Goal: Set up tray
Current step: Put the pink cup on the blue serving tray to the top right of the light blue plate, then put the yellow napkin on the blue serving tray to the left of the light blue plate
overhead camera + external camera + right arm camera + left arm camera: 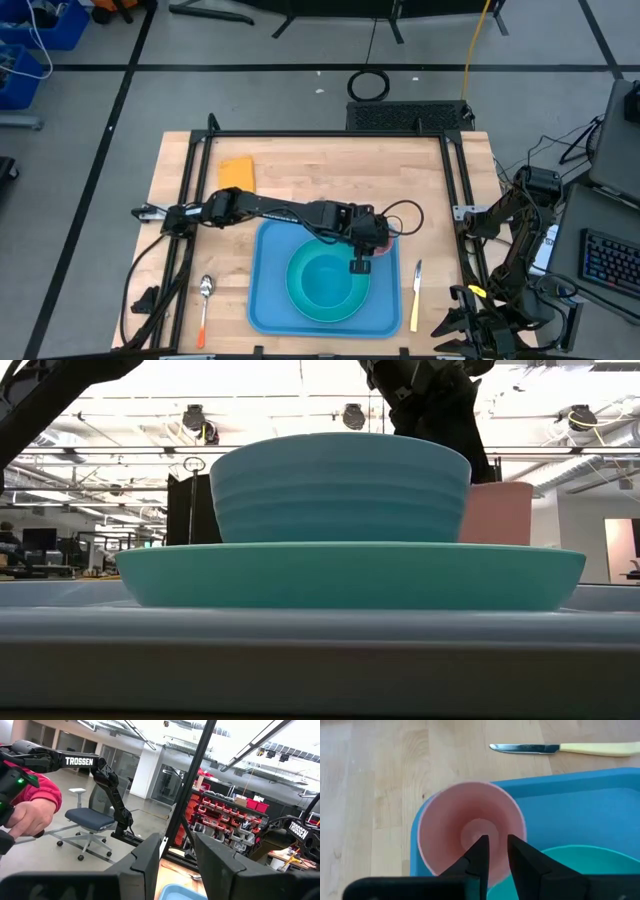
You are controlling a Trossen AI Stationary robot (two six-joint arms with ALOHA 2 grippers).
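Note:
The big blue tray [265, 300] lies at the table's near middle. On it a round turquoise plate [295, 292] carries a blue bowl [328, 280]. A pink cup [450, 830] stands upright on its base in the tray's far right corner [384, 252]. My left gripper [496, 842] points down over the cup's mouth, with a narrow gap between its fingers. In the low view its fingers [470, 450] reach down to about the level of the cup's rim [497, 485]. My right gripper [177, 845] waits above the table's near right part, slightly open, and holds nothing. My left gripper comes from above, pointing down over the pink cup's mouth [470, 832]. I cannot tell whether its fingertips touch the cup. The cup stands on the tray.
A knife [415, 295] with a yellow handle lies on the wood right of the tray. A spoon [204, 300] with an orange handle lies left of it. A flat orange piece [237, 172] sits near the far left. Black frame rails run along the table's sides. A person's hand [27, 817] shows beyond the table.

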